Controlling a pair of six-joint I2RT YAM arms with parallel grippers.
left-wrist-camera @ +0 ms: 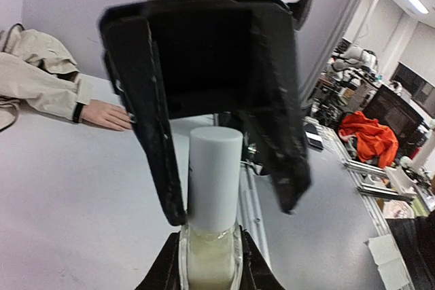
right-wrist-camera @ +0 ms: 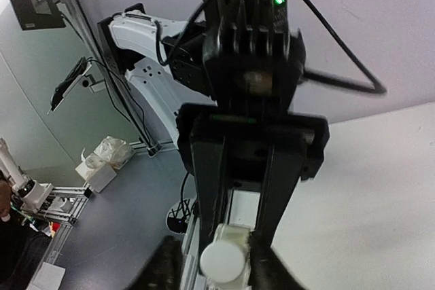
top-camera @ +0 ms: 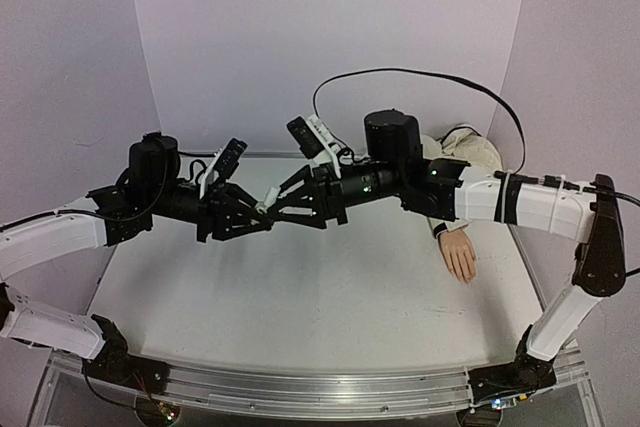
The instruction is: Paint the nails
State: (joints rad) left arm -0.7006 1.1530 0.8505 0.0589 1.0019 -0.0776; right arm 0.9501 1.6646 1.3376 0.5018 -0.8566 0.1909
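Left gripper (left-wrist-camera: 211, 271) is clamped tight on the glass body of the nail polish bottle (left-wrist-camera: 211, 257), pale polish showing between its jaws, and it holds the bottle up in mid-air over the bench (top-camera: 300, 297). Coming in from the other side, the right gripper (right-wrist-camera: 219, 267) is wide open. Its black fingers (left-wrist-camera: 153, 134) straddle the white cap (left-wrist-camera: 215, 181), and the left wrist view shows a gap beside the cap, so I'd call that around it, not gripping it.

Here's the danger. If the right jaws close off-centre, one finger hits the cap first and levers the bottle sideways in the left grip. Smooth glass held in two narrow jaws could pivot or slide out, and it would drop from well above the bench. If the twist is taken with too light a bite, the fingers will skate round the smooth cap and nothing will unscrew. If the cap comes out crooked, the brush stem could scrape the neck and flick polish, and a bottle tipped once it is open would spill.

Further out, the mannequin hand (top-camera: 460, 252) lies flat on the bench, well off to the right and under the right arm, with its beige sleeve (top-camera: 468, 147) bunched behind it. The nails (top-camera: 465, 274) are at its near fingertips, too small here to judge, and they look unpainted to me. The right arm passes above that hand, so a low elbow while carrying the brush over could nudge it out of place.
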